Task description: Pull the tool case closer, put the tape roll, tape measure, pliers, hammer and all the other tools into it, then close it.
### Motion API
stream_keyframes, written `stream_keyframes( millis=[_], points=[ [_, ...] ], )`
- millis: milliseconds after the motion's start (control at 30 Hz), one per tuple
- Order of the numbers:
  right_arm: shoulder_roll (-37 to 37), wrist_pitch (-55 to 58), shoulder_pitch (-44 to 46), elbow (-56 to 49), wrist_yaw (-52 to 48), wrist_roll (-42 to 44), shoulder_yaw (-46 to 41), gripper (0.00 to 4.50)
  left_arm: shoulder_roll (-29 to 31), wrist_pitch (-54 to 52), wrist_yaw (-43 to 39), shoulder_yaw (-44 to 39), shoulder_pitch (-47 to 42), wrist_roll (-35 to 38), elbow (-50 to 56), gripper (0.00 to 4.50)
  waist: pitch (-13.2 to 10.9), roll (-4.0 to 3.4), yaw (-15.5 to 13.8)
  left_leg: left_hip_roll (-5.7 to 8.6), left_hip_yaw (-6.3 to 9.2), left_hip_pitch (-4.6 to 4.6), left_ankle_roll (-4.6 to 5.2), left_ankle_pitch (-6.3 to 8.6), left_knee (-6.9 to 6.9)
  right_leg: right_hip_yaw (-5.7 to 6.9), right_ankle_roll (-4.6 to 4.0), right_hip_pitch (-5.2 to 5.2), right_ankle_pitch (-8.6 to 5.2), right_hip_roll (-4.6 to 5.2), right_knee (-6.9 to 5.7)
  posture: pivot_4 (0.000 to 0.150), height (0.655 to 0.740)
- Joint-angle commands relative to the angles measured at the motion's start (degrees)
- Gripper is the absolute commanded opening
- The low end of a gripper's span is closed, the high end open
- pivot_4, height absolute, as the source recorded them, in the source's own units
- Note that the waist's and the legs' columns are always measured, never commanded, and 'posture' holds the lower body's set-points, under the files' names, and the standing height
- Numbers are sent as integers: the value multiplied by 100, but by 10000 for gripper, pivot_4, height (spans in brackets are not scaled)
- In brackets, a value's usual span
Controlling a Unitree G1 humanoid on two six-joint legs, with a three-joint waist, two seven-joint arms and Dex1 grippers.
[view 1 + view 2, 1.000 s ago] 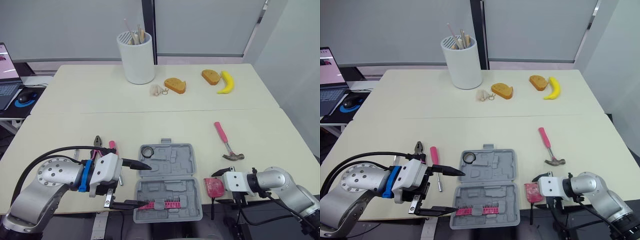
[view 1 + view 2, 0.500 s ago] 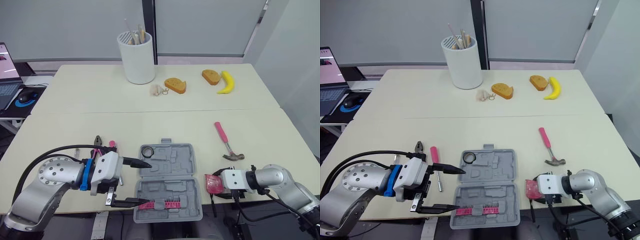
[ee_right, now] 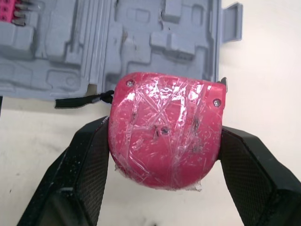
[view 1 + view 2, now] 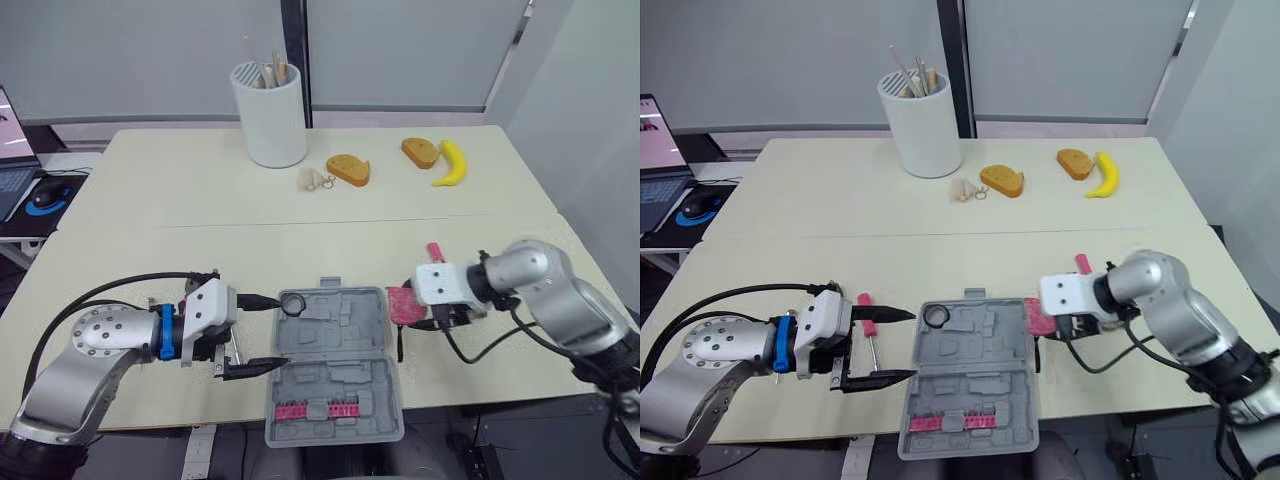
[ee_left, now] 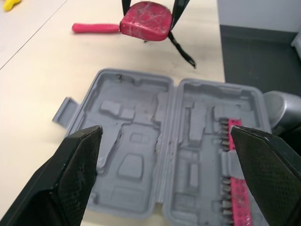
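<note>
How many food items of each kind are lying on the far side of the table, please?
bread slices: 2
banana: 1
Total: 3

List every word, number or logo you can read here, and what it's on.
No text can be read in these pictures.
Laptop screen: it shows something, but it is too small and blurred to read.
Tape measure: pink shell under clear wrap, no label visible.
Case: plain grey moulding, no lettering visible.
</note>
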State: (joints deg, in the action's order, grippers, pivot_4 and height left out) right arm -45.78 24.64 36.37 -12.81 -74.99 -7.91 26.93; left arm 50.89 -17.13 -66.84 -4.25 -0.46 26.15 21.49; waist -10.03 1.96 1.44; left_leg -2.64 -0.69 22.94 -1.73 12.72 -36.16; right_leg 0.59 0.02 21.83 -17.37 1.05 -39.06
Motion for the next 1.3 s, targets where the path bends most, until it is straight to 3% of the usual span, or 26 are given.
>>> stream_keyframes(
  millis=[33,500,1133,1167,1233,1300],
  points=[
    [450,66,633,581,-128,-218,394,31323,-72,176,134,70,-135,-227,-127,45000,-1,-1,2,2,-2,-1,0,0,-1,0,0,0,0,1,0,1500,7400],
    [1703,-903,1681,2979,-243,-947,1306,31323,-349,376,404,265,-58,-540,-96,45000,-1,-2,5,-4,-1,4,0,0,-1,0,-3,16,2,4,-22,1500,7400],
    [2321,-1490,2056,4080,-154,-1309,1241,31323,-456,378,488,389,-67,-601,24,45000,-2,-4,7,-3,-5,3,0,0,-2,-5,-7,30,0,4,-51,1500,7400],
    [2329,-1500,2055,4070,-167,-1311,1223,38599,-455,380,487,387,-59,-598,28,45000,-2,-4,8,-4,-5,3,0,0,-2,-5,-7,31,0,4,-51,1500,7400],
    [2338,-1543,2058,4057,-149,-1325,1192,44274,-455,384,484,385,-49,-595,32,45000,-2,-4,10,-4,-5,4,0,0,-2,-5,-7,32,-1,4,-52,1500,7400],
    [2322,-1541,2081,4015,-165,-1306,1141,44731,-458,388,472,387,-50,-585,26,45000,-2,-4,9,-4,-5,3,0,0,-2,-4,-7,32,-1,4,-53,1500,7400]
  ],
)
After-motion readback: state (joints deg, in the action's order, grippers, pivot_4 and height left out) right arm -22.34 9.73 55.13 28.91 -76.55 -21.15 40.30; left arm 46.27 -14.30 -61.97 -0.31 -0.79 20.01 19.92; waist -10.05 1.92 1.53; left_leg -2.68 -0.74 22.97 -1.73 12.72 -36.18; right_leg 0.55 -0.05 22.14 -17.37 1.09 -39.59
